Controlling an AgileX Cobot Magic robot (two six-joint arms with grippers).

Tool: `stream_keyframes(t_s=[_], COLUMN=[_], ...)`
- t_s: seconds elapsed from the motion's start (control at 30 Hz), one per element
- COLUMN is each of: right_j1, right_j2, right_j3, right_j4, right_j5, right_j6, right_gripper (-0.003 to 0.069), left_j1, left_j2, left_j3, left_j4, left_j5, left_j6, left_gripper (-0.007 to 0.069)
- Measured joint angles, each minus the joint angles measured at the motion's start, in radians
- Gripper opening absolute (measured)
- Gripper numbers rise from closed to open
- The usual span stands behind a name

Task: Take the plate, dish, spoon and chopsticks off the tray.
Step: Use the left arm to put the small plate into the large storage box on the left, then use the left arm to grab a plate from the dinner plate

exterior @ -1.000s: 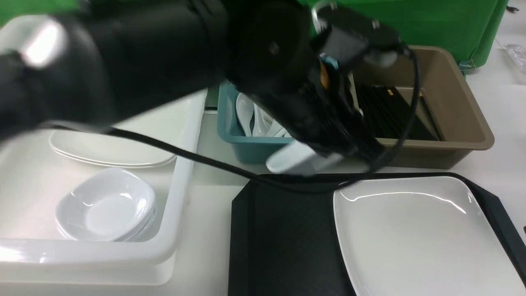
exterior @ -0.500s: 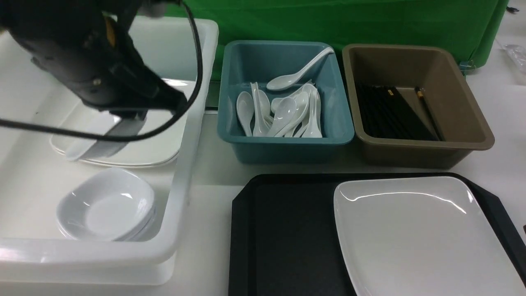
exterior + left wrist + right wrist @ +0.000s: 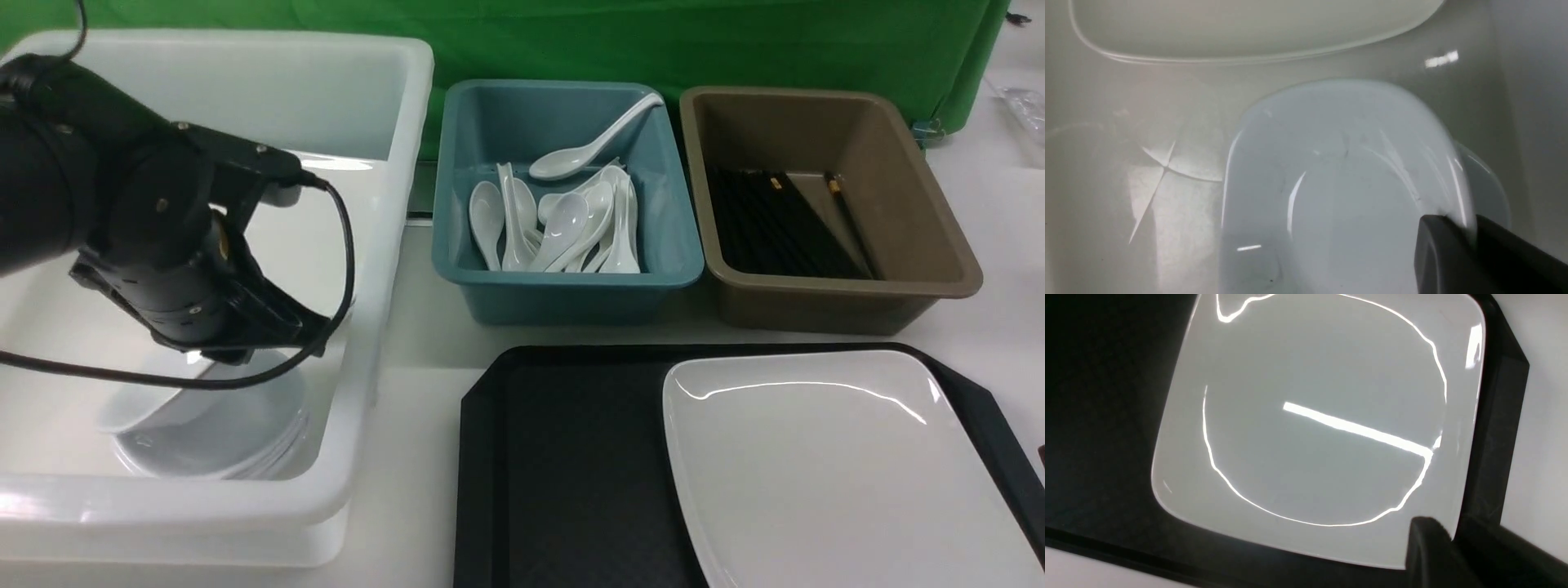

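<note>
Dish over the white tub, left; plate on the tray.
Left jaws pinch its rim above the stack; next, lower and spread them. Right jaws hover part open above the plate.

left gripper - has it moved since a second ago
Yes. The left gripper swung left from in front of the teal tub into the white tub, low over the stacked small dishes, pinching a dish.
</note>
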Motion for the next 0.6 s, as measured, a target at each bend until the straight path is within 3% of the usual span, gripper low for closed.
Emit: stream_keyframes(t_s=[0.13, 0.3, 0.4, 0.47, 0.5, 0.6], right_j1=[0.000, 0.000, 0.000, 0.000, 0.000, -0.002], right_j2=[0.000, 0.000, 0.000, 0.000, 0.000, 0.000], right_j3=[0.000, 0.000, 0.000, 0.000, 0.000, 0.000], right_j4=[0.000, 0.000, 0.000, 0.000, -0.004, -0.039], right_j5=[0.000, 0.000, 0.000, -0.001, -0.001, -0.008], right_j6=[0.000, 0.000, 0.000, 0.000, 0.000, 0.007], right_gripper=[0.0143, 0.0143, 0.0143, 0.0143, 0.0143, 0.0143], left_j1=[0.000, -0.001, -0.001, -0.001, -0.003, -0.047], left_j2=[0.008, 0.009, 0.002, -0.004, -0.010, -0.013], left_j3=[0.000, -0.012, -0.091, -0.122, -0.172, -0.245], left_j4=[-0.008, -0.030, -0.116, -0.157, -0.239, -0.398], left_j5=[-0.010, -0.004, 0.049, 0.059, 0.068, 0.058], left_j6=[0.000, 0.000, 0.010, 0.020, 0.041, 0.070], left_gripper=[0.0097, 0.0276, 0.0404, 0.0427, 0.0446, 0.0403])
